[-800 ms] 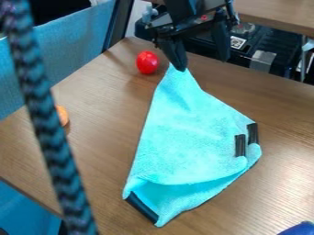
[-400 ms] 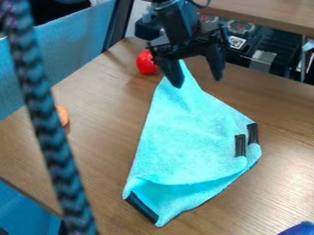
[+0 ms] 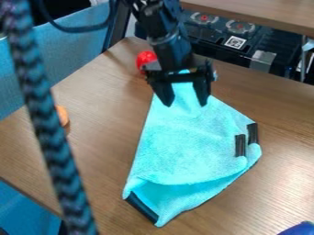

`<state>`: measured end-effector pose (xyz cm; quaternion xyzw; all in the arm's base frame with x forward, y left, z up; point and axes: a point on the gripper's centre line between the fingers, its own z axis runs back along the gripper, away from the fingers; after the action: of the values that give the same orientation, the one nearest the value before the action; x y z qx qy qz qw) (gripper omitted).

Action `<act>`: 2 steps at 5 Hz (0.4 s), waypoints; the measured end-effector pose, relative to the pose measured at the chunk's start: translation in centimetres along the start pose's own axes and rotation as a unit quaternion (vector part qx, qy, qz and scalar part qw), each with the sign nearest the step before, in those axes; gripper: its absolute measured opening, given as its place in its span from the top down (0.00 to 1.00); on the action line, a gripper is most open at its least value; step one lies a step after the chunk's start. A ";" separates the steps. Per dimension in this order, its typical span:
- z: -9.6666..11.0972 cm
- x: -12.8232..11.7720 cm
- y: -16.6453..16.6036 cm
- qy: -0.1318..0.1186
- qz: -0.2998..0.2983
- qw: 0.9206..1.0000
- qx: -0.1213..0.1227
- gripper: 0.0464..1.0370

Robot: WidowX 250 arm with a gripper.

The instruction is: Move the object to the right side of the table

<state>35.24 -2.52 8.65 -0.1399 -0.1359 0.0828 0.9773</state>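
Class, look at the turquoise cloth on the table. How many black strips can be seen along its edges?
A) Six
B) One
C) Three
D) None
C: the cloth shows one black strip at its lower left corner and two more side by side near its right corner.

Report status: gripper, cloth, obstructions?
Gripper open, over narrow end of cloth. Cloth ungripped, on table. Blue item, lower right, may crowd rightward path.
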 end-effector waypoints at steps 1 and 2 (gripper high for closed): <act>-2.4 -0.4 1.2 0.014 -0.070 0.996 0.054 0.04; -4.1 -1.5 1.6 0.071 -0.129 0.983 0.107 0.04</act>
<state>34.82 -2.30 4.03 -0.0210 -0.0737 -0.0403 0.9962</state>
